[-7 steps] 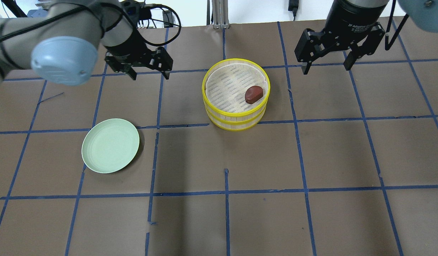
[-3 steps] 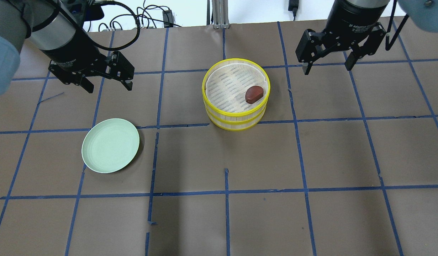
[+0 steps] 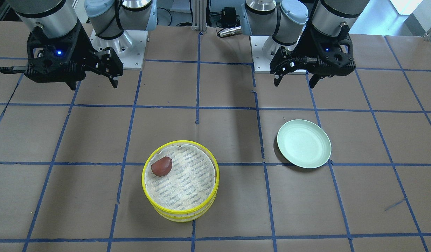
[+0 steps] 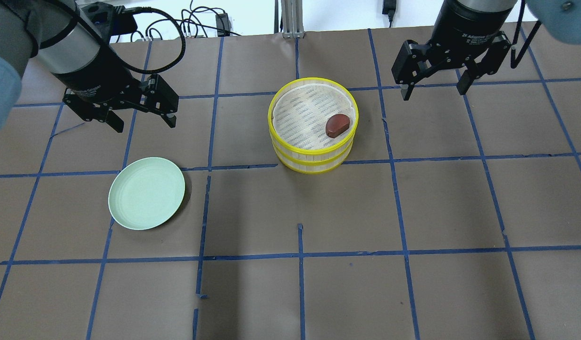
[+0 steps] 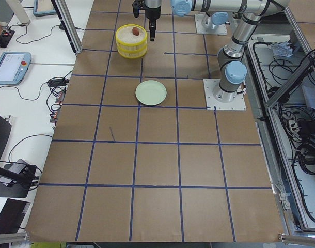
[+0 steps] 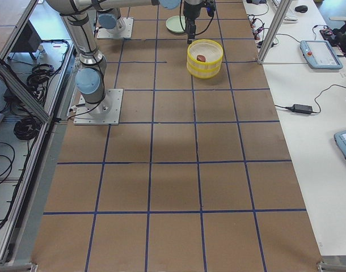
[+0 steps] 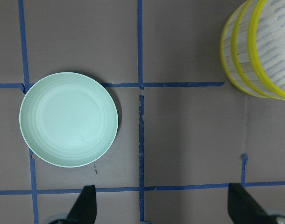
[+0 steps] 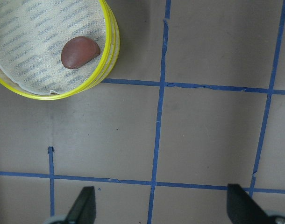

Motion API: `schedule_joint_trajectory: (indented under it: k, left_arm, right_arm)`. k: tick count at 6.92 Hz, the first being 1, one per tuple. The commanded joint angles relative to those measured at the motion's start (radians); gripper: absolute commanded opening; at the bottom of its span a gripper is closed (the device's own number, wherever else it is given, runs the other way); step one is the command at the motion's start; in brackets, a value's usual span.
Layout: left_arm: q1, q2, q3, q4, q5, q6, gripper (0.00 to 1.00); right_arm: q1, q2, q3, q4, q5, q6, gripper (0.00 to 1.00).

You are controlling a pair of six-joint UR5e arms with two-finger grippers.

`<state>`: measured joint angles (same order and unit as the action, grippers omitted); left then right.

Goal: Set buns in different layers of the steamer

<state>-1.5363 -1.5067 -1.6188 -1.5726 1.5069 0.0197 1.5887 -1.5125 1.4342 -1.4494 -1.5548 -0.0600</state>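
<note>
The steamer [image 4: 313,80] stands as a two-tray stack at the middle back of the table; it also shows in the front view [image 3: 180,142]. The dark reddish-brown bun [image 4: 337,125] lies on the top layer's cloth liner near its right rim, and it shows in the right wrist view [image 8: 80,52]. The white bun is hidden or out of view. My left gripper [image 4: 144,123] is open and empty, hanging above the table, left of the steamer and behind the plate. My right gripper [image 4: 433,93] is open and empty, hanging right of the steamer.
A pale green plate [image 4: 146,193] with nothing on it lies front left of the steamer; the left wrist view looks down on it [image 7: 69,119]. Brown paper with blue tape lines covers the table. The arm bases stand at the robot's edge.
My left arm has swung left, away from the steamer, and now hangs behind the plate. The right gripper, the bun and the steamer have stayed put.
</note>
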Motion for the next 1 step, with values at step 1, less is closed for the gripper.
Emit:
schedule_joint_trajectory:
  k: [1]
  left_arm:
    - [-0.001,0.002,-0.001,-0.001,0.000,-0.001,1.00]
  right_arm:
    - [0.001,0.000,0.000,-0.002,0.002,0.000,1.00]
